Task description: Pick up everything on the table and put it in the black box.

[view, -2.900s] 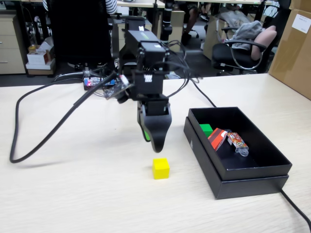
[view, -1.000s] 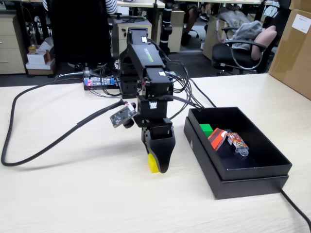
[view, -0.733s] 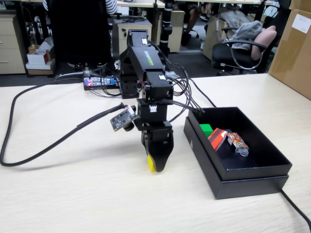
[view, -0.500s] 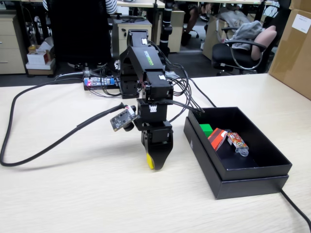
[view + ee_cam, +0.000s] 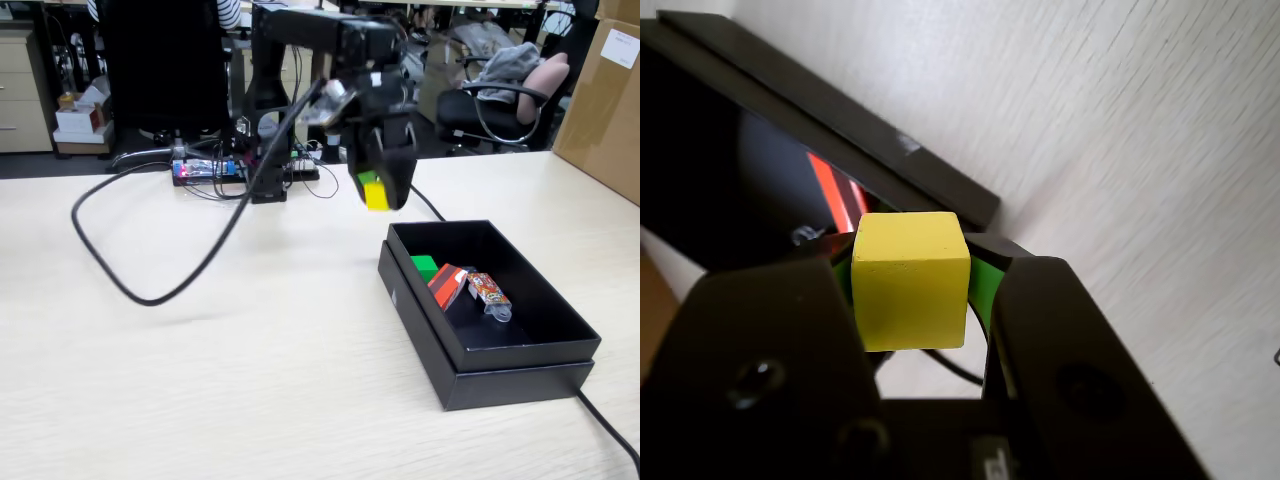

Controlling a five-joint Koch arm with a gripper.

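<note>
I see my hand (image 5: 378,192) gripping the yellow cube (image 5: 910,278) in the air, just beyond the black box's (image 5: 520,378) far left corner, above the table (image 5: 200,400).

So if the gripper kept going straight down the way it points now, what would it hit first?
Probably the near corner rim of the shallow matte black cardboard box. The gripper, shut on the small yellow cube, hangs right about there; depth is unclear, so it could be beige wood-grain tabletop beside it.
</note>
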